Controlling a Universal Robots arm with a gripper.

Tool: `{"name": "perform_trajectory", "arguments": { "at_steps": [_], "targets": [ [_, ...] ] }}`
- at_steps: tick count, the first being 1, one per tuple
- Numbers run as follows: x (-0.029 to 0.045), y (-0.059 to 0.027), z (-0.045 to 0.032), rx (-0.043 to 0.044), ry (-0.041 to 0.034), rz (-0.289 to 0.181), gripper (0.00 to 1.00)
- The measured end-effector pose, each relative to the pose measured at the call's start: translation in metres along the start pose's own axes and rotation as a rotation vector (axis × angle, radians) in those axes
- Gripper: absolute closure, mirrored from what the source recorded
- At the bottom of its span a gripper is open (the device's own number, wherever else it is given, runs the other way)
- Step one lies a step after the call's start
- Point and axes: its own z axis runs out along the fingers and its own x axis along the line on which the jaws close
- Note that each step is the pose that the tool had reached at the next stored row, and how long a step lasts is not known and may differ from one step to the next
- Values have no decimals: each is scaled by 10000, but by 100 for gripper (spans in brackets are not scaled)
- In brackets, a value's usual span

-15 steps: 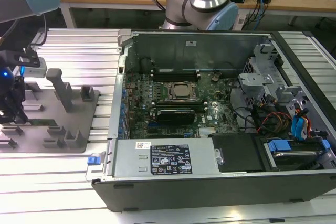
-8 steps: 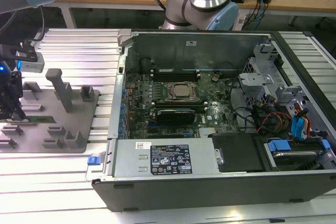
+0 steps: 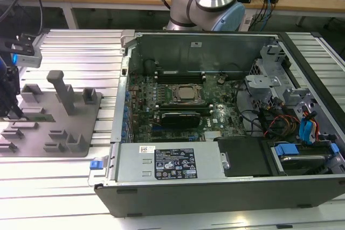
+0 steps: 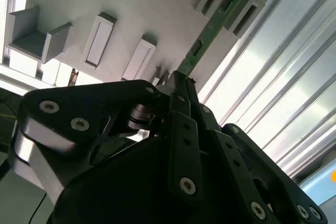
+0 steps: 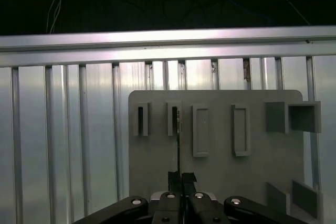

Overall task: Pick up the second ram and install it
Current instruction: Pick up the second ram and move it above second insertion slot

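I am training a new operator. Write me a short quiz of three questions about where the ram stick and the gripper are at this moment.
1. True or false: the second ram is at the grey fixture plate, not inside the open computer case.
2. Choose one. The gripper is: A) open wide above the plate; B) shut on the ram's edge; C) shut on a grey block.
3. Fill in: the ram's board is ___ in colour.

Key: 1 true; 2 B; 3 green.
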Motion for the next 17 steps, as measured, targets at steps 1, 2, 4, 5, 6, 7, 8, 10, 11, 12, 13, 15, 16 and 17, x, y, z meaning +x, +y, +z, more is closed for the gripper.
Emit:
{"name": "perform_trajectory", "arguments": {
  "at_steps": [1,2,4,5,6,7,8,10,11,12,13,15,16,17],
  "targets": [
    [0,1,-12,8,0,0,91],
    [-1,1,-25,16,0,0,91],
    [-1,3,-64,30,-1,0,91],
    [-1,3,-79,37,-2,0,91],
    [-2,4,-99,44,-2,-1,91],
    [-2,5,-127,53,-2,-1,91],
    [-3,6,-151,60,-3,-1,91],
    [-3,6,-179,67,-2,-1,91],
    [-4,7,-204,73,-3,-1,91],
    [-4,8,-226,78,-3,-1,91],
    [-4,9,-243,80,-2,-1,91],
    [-5,10,-288,89,-3,-2,91],
    [-5,11,-314,96,-4,-2,91],
    [-6,12,-328,101,-4,-1,91]
  ]
}}
